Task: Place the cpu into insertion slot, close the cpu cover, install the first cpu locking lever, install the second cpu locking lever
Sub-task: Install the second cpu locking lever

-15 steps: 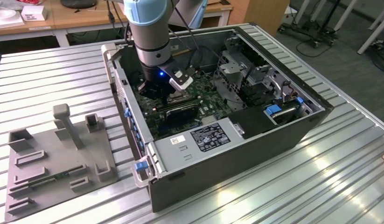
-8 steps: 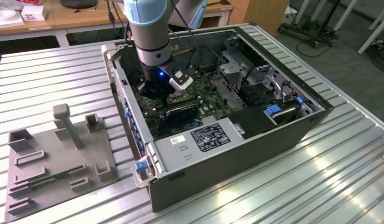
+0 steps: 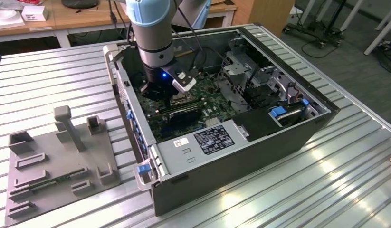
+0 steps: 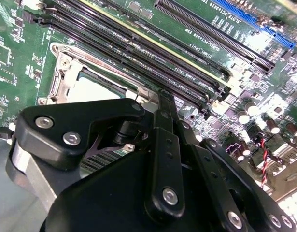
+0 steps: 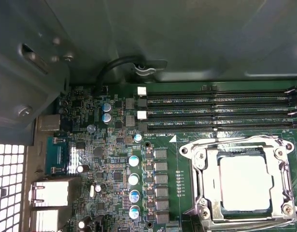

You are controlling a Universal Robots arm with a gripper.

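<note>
**CPU seated in socket, gripper above**

Black linkage gripper [image 4: 138, 145]: hangs just above the socket; its fingers are closed, holding nothing.
Dull silver-grey square cpu [image 5: 245, 178]: lies flat in the silvery-rimmed insertion slot [image 5: 235, 145].
Thin silvery cpu cover [image 5: 208, 181]: lies down around the chip.
Green motherboard [image 5: 114, 159]: long black memory slots [image 5: 220, 113] beyond the socket.
Dark computer case [image 3: 259, 156]: lies open on the ribbed metal table [image 3: 49, 80].
</note>
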